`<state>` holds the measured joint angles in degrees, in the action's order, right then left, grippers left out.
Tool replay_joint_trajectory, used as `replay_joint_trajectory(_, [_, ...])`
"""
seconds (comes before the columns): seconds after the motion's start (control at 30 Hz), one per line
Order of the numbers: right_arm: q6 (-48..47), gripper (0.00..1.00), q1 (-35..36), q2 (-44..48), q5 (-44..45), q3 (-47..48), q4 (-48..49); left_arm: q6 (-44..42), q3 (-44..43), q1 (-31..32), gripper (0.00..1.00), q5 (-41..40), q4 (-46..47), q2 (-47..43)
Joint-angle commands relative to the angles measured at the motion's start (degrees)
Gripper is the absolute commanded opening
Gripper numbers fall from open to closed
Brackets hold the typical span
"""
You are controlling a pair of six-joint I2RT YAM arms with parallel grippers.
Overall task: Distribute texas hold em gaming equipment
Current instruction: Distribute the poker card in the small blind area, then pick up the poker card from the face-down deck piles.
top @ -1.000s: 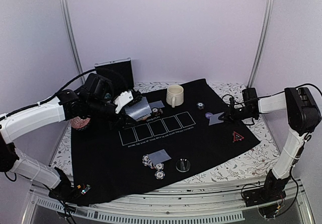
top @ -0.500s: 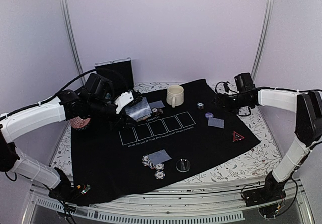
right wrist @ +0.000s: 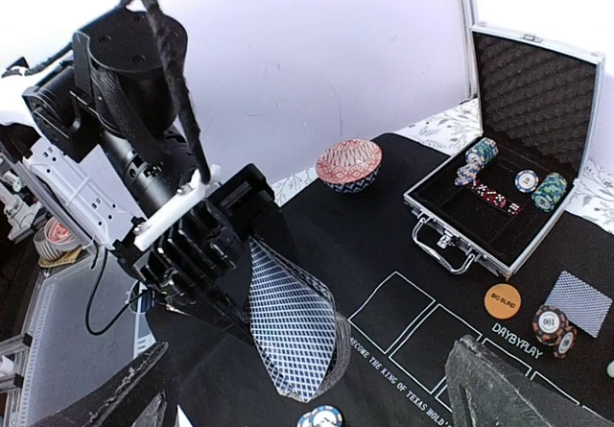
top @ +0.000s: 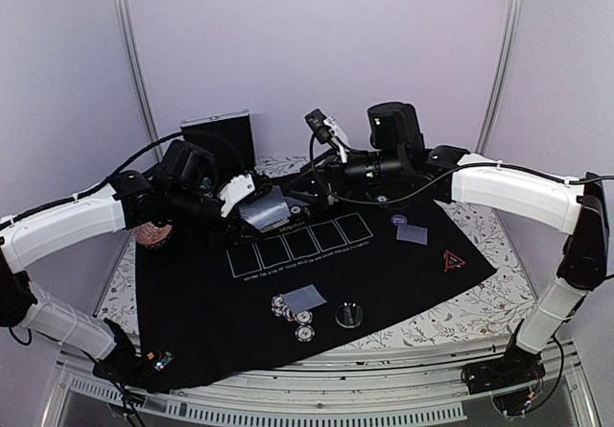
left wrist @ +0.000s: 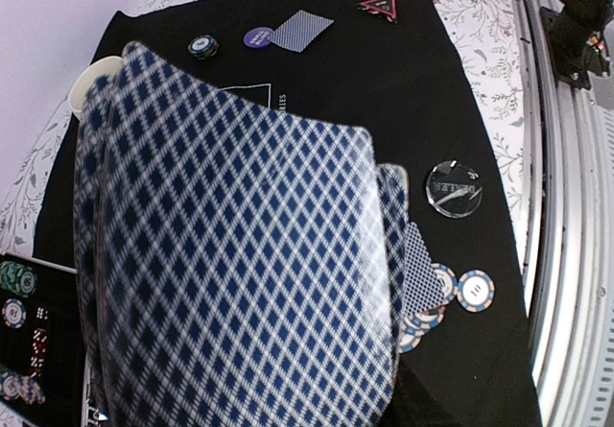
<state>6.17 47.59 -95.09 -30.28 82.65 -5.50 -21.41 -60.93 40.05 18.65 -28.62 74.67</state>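
Nearest us on the black felt mat (top: 192,302), striped poker chips (top: 293,310) cluster against a face-down card (top: 307,296), with the clear dealer disc (top: 349,314) just beside them. The mat covers a floral-patterned table (top: 451,317), closed in by pale walls (top: 317,43). Further right lie the red-edged triangle (top: 451,261), then a second card (top: 413,234) near the purple disc (top: 399,220).

At mid-table the left gripper (top: 247,200) pinches a deck of playing cards (top: 266,208) above the mat, and the right arm (top: 499,182) reaches across toward it.

The right wrist view shows us the right gripper (right wrist: 312,389) with its fingers (right wrist: 523,389) spread wide and nothing between them. That view also gives the orange disc (right wrist: 502,300) and the chips inside the open case (right wrist: 451,240), which from above is little more than an upright lid.

The left wrist view, mostly filled by the deck's diamond backs, alone shows the cream mug's rim (left wrist: 84,86).
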Motion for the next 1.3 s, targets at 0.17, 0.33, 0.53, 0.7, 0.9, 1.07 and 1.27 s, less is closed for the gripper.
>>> replay_joint_trajectory(0.17, [-1.85,0.98,1.94,-10.55,1.02,8.64,-3.07,-0.41,-1.38,-0.06,0.45,1.18,0.45,-0.24])
replay_joint_trajectory(0.33, [-2.45,0.76,2.23,-13.42,1.02,11.54,-6.52,-0.49,-1.31,-0.06,0.44,0.91,0.49,-0.32])
replay_joint_trajectory(0.53, [-3.42,0.46,2.11,-9.36,3.94,7.66,-6.82,-0.49,-1.38,-0.07,0.43,0.78,0.5,-0.23])
replay_joint_trajectory(0.7, [-3.52,0.29,2.07,-7.29,3.92,6.4,-7.27,-0.4,-1.39,-0.06,0.43,0.73,0.5,-0.09])
replay_joint_trajectory(0.9, [-3.3,0.03,2.08,-6.24,3.8,6.51,-8.13,-0.39,-1.39,-0.06,0.43,0.42,0.49,-0.17])
replay_joint_trajectory(1.07, [-3.78,0.02,2.13,-3.69,6.9,6.09,-10.91,-0.39,-1.3,-0.11,0.43,0.33,0.5,-0.32])
replay_joint_trajectory(1.27, [-3.79,0.02,0.26,3.2,6.21,4.66,-11.27,-0.39,-1.3,-0.07,0.43,0.16,0.5,-0.41])
